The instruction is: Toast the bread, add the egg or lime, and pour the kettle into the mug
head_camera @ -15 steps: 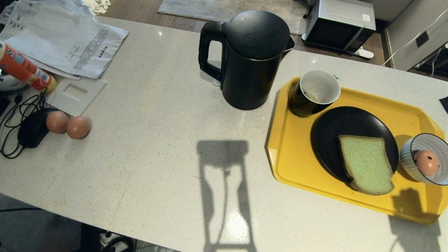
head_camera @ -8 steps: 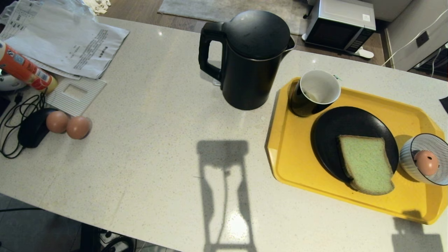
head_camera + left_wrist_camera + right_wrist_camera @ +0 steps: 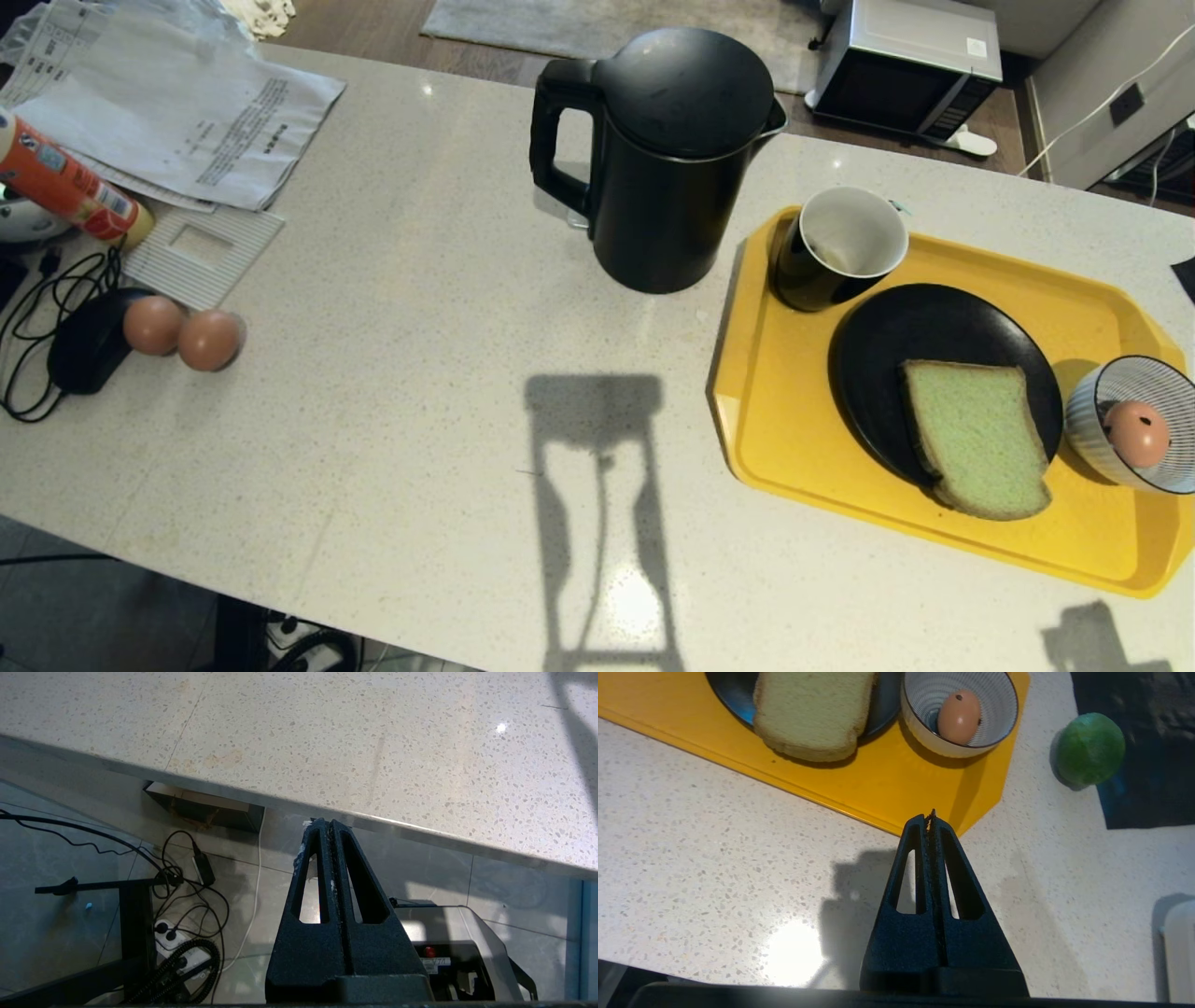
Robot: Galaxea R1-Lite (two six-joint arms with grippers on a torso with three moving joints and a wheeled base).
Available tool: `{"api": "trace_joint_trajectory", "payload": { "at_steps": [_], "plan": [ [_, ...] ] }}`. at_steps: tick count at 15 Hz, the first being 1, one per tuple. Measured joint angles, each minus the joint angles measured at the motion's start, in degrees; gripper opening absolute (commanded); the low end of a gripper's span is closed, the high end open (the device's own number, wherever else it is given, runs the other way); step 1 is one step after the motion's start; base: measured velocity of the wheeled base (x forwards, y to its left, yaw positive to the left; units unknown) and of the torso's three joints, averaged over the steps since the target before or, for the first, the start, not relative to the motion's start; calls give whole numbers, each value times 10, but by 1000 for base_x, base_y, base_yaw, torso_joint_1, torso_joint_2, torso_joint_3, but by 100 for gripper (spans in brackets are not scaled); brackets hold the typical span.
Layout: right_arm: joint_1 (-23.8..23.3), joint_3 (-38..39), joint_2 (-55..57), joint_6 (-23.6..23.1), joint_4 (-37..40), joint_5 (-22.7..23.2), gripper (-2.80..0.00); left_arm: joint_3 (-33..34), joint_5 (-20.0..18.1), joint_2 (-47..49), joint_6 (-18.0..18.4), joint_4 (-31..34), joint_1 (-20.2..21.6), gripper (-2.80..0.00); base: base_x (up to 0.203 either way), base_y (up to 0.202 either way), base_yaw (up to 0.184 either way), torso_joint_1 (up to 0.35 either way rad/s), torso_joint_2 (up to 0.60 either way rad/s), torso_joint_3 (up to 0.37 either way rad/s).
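The pale green bread [image 3: 976,439] [image 3: 812,711] lies on a black plate [image 3: 896,345] on the yellow tray [image 3: 775,439]. The speckled egg [image 3: 1136,433] [image 3: 958,716] rests in a striped bowl [image 3: 1088,411]. The black mug [image 3: 836,247], with a teabag inside, stands at the tray's far corner. Left of the tray stands the black kettle [image 3: 658,154]. The lime [image 3: 1090,749] lies on the counter beside the tray. My right gripper [image 3: 931,815] is shut and empty, above the counter just off the tray's near corner. My left gripper [image 3: 330,822] is shut and empty, above counter height, just out past the counter's edge. Neither arm shows in the head view.
Two brown eggs [image 3: 182,333], a black mouse [image 3: 84,350] with cable, papers [image 3: 177,112] and an orange tube [image 3: 61,182] lie at the counter's left. A dark cloth [image 3: 1153,765] lies behind the lime. A microwave [image 3: 901,65] sits on the floor beyond.
The right gripper's shadow has slid off the tray's near right corner toward the counter's front edge. Everything on the counter stays put.
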Motion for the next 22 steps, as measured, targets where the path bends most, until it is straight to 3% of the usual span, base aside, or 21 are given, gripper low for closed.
{"api": "trace_joint_trajectory", "payload": {
  "at_steps": [2,5,22],
  "plan": [
    [0,26,-3,-5,-47,37,-280,0,0,0,0,0,0,-280,0,0,0,0,0,0],
    [0,35,-4,-8,-23,90,-280,0,0,0,0,0,0,-280,0,0,0,0,0,0],
    [0,37,-4,16,23,91,-280,0,0,0,0,0,0,-280,0,0,0,0,0,0]
  ]
}}
